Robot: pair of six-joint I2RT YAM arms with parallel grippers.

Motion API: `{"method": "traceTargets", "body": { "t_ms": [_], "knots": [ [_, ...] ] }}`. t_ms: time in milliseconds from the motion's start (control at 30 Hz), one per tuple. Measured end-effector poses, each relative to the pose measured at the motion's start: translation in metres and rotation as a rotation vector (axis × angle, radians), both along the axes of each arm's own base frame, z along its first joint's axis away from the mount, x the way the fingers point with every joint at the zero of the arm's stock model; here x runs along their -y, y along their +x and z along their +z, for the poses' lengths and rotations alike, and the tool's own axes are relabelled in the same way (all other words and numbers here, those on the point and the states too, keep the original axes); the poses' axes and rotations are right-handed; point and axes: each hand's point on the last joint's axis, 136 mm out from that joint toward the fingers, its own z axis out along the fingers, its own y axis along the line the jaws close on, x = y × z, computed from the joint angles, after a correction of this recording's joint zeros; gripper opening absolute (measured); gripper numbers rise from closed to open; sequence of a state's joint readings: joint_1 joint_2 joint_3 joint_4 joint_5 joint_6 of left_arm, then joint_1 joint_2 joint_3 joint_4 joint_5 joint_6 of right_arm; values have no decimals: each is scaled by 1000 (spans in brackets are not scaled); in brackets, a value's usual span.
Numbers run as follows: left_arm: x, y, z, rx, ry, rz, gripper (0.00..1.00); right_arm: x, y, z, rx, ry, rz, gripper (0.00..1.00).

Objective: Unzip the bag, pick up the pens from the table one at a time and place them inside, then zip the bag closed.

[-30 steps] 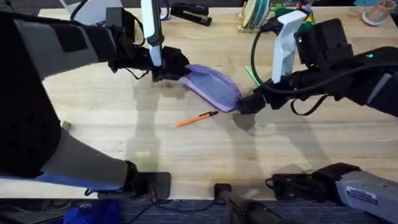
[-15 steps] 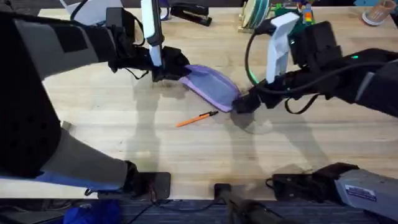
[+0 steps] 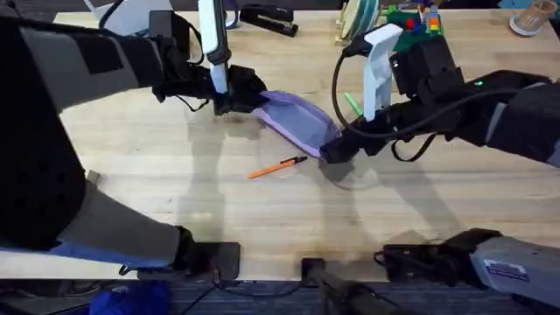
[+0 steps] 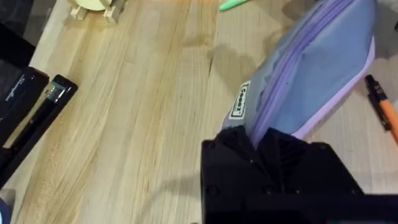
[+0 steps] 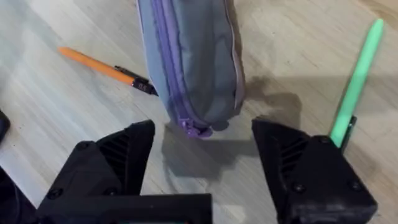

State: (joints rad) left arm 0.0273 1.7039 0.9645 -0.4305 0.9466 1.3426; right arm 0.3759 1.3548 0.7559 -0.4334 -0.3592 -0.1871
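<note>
Two arms at the bag (image 3: 296, 121), one at each end. Overhead: the lavender bag is held diagonally above the tabletop (image 3: 175, 201), long axis running from the far left down toward the near right. Left claw (image 3: 229, 98) sits at the far-left end; right claw (image 3: 335, 152) sits at the near-right end. Orange pen (image 3: 276, 166) lies just beside the bag on its near side; green pen (image 3: 352, 103) lies on its far side, partly behind the right arm. A stapler (image 3: 269, 17) sits at the far edge, well apart. Left wrist: the left claw (image 4: 264, 140) is clamped on the bag's end seam, the zipper line running straight away from it; orange pen tip alongside. Right wrist: the right claw (image 5: 202, 152) is spread wide, gripping nothing, with the bag's rounded end and what looks like the zipper pull (image 5: 194, 129) just ahead, between the fingers but not touching. Zipper reads as closed. Judgement: unzipping not yet begun; the right arm is nearer the pull, which it would draw along the bag's long axis toward the left claw.
</note>
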Motion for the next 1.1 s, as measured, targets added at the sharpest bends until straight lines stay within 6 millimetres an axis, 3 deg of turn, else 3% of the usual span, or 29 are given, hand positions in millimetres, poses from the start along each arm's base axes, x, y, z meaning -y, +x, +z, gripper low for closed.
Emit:
{"method": "traceTargets", "body": {
  "t_ms": [233,567,767,933,1100],
  "knots": [
    [0,0,0,0,0,0,41,-2,4,2,21,8,0,863],
    [0,0,0,0,1,0,41,-1,2,1,10,7,-1,455],
    [0,0,0,1,1,0,41,-2,2,2,11,10,1,310],
    [0,1,0,3,1,0,41,-6,-1,3,0,26,10,57],
    [0,1,0,3,1,0,41,-7,-2,3,-3,30,14,36]
  ]
}}
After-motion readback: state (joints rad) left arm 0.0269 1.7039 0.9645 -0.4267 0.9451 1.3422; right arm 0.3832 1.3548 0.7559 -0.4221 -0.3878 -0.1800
